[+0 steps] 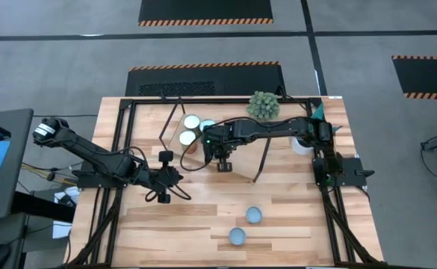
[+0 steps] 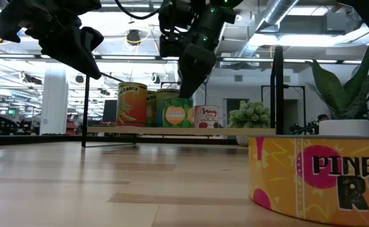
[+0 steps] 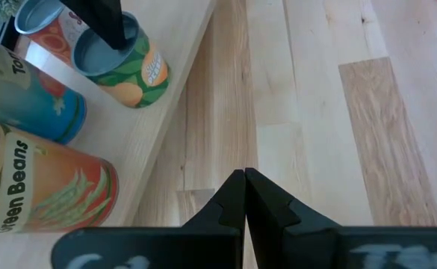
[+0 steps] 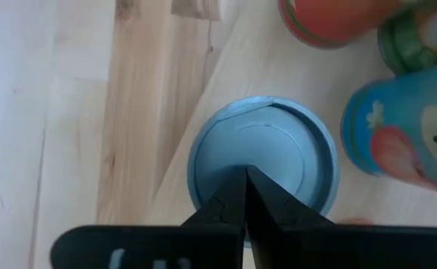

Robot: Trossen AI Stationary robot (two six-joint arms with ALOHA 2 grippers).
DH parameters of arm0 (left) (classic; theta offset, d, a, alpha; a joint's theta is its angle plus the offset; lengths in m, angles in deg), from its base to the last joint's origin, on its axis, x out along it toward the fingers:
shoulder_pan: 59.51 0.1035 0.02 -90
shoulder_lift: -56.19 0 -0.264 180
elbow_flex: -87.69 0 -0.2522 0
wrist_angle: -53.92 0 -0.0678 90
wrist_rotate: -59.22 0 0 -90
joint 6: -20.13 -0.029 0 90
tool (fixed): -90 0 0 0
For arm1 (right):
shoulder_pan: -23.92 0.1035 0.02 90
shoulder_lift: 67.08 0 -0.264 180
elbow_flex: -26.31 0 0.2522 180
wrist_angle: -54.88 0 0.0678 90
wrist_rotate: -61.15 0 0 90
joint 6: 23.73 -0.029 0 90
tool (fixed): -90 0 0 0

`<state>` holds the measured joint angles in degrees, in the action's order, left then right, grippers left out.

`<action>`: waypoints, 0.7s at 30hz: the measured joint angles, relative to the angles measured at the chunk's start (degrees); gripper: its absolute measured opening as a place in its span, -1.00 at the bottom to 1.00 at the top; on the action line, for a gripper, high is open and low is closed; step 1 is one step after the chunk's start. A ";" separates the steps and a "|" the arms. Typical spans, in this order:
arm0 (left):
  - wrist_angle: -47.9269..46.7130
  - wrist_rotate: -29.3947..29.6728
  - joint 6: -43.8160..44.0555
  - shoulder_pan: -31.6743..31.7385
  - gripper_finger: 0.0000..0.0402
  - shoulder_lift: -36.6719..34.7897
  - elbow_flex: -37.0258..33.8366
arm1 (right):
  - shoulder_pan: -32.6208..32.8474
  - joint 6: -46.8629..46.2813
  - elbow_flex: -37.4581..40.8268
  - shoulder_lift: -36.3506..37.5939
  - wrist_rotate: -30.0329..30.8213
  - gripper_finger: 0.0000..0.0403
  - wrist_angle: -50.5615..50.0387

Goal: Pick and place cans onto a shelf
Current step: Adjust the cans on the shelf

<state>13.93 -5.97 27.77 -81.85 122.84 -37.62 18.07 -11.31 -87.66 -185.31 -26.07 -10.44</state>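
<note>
From above, the right gripper [image 1: 223, 165] was seen at the shelf [image 1: 237, 161], the left gripper [image 1: 163, 179] over the desk [image 1: 293, 209]. Two cans [image 1: 254, 215] lay near the front. In both wrist views, jaws were closed, empty.

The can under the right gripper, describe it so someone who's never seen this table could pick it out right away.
Find the light wood shelf on black rod legs at the far side of the table. Cans cluster at its left end, and the right gripper hangs directly over one can. It has a green label with oranges, unlike the neighbouring green beans can.
</note>
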 joint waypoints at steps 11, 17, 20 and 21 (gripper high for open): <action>-0.01 0.00 0.02 0.00 -1.00 0.00 0.00 | 0.02 -1.98 -0.08 0.11 2.86 -0.89 -4.48; -0.01 -0.02 0.02 0.00 -1.00 0.00 0.00 | 0.02 -3.45 -0.06 0.11 3.94 -0.88 -6.63; -0.01 -0.02 0.04 0.00 -1.00 0.00 0.00 | 0.02 -4.09 -0.06 0.07 4.14 -0.90 -7.71; -0.01 -0.02 0.04 0.00 -1.00 0.00 0.00 | 0.02 -4.54 -0.06 0.07 4.66 -0.90 -8.22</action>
<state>13.92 -5.99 27.81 -81.85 122.84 -37.62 18.09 -15.85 -87.72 -185.25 -21.41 -18.66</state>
